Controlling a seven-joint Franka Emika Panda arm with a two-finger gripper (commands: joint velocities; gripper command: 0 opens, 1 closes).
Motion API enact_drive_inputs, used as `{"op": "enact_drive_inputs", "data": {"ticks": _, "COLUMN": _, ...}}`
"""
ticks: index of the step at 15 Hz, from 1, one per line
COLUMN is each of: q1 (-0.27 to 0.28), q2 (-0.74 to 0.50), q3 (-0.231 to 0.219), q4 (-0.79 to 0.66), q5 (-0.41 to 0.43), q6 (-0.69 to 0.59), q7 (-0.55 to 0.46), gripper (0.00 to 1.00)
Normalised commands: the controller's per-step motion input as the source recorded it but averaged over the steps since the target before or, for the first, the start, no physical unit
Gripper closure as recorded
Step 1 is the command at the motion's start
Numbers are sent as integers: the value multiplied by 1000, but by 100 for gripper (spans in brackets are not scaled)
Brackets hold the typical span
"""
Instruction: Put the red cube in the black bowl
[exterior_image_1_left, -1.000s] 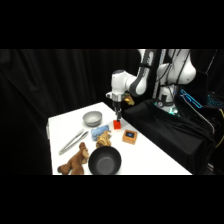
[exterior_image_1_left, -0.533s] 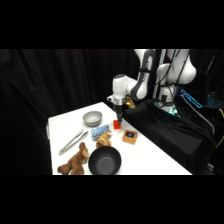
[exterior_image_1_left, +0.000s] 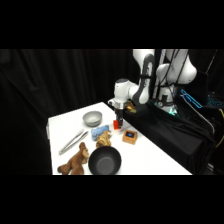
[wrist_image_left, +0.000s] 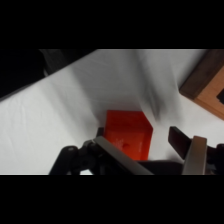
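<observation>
The small bright red cube (wrist_image_left: 129, 136) sits on the white worktop (exterior_image_1_left: 150, 155) toward its far right side, directly under the claw (wrist_image_left: 145, 145) of the white arm. In the wrist view the cube lies between the two fingers (wrist_image_left: 192, 150), one showing on either side of it, and its near edge is tucked under the black linkage. The fingers stand apart with a clear gap on the right side of the cube, so the claw is wide and holds nothing yet. From the side, the claw (exterior_image_1_left: 119, 121) has its tips down at the cube (exterior_image_1_left: 118, 124), just left of the brown wooden block with a dark blue top (exterior_image_1_left: 130, 136).

The round matte black bowl (exterior_image_1_left: 104, 161) rests at the worktop's near edge, well apart from the cube, nearer and slightly to the left. The coming move looks to be a closing on the cube, then a carry toward the near edge.
</observation>
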Motion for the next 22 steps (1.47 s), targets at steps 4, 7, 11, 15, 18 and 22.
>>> {"op": "enact_drive_inputs", "data": {"ticks": 4, "q1": 104, "q2": 171, "q3": -54, "q4": 39, "q5": 172, "q6": 291, "q7": -45, "gripper": 0}}
{"op": "enact_drive_inputs", "data": {"ticks": 7, "q1": 74, "q2": 116, "q3": -47, "q4": 18, "q5": 183, "q6": 326, "q7": -66, "gripper": 29}}
{"op": "enact_drive_inputs", "data": {"ticks": 11, "q1": 139, "q2": 70, "q3": -108, "q4": 5, "q5": 185, "q6": 297, "q7": -79, "gripper": 57}}
{"op": "enact_drive_inputs", "data": {"ticks": 15, "q1": 204, "q2": 17, "q3": -165, "q4": -2, "q5": 192, "q6": 175, "q7": -102, "gripper": 73}}
{"op": "enact_drive_inputs", "data": {"ticks": 18, "q1": 139, "q2": -243, "q3": -117, "q4": -77, "q5": 156, "q6": -151, "q7": -134, "gripper": 75}}
{"op": "enact_drive_inputs", "data": {"ticks": 22, "q1": 204, "q2": -562, "q3": -215, "q4": -149, "q5": 53, "q6": -462, "q7": -133, "gripper": 75}}
